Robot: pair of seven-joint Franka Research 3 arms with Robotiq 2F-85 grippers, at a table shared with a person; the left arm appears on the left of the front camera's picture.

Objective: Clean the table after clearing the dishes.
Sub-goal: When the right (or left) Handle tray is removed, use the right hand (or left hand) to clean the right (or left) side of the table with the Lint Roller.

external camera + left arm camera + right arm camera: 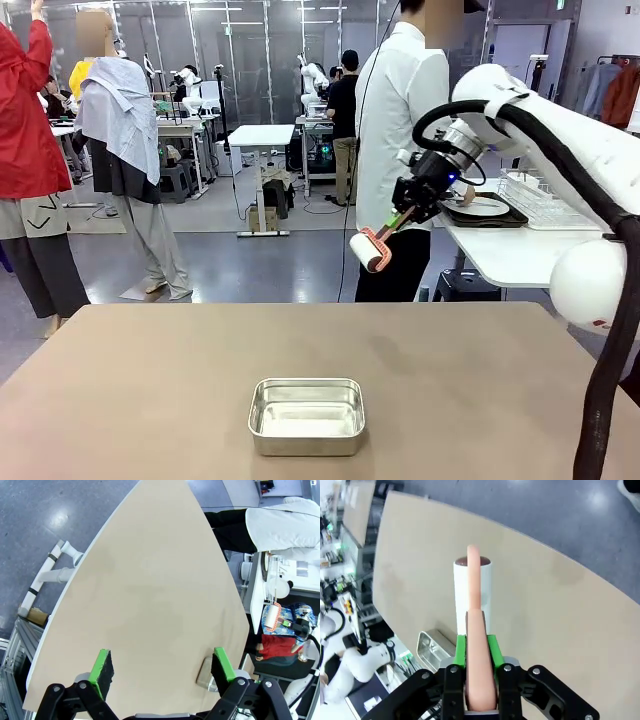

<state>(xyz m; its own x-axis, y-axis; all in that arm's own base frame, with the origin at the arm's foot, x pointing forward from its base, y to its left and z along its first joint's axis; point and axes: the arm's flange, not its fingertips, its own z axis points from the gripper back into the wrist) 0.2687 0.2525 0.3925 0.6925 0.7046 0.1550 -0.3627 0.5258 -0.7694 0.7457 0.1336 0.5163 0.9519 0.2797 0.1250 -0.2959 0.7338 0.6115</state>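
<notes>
Raised right end effector [404, 216] clamped; left end effector [162, 664] spread wide

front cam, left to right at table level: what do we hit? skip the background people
steel pan → lint roller → right gripper, shut on the roller's handle → white plate on a dark tray → clear dish rack

Black left gripper [161, 662], green pads [100, 665]

table [140, 400]: wide, matte taupe-brown top, lying level, spreading across 6 o'clock | plate [487, 207]: round, white, sitting flat on dark tray [505, 222], off the table at 2 o'clock, partly hidden
</notes>
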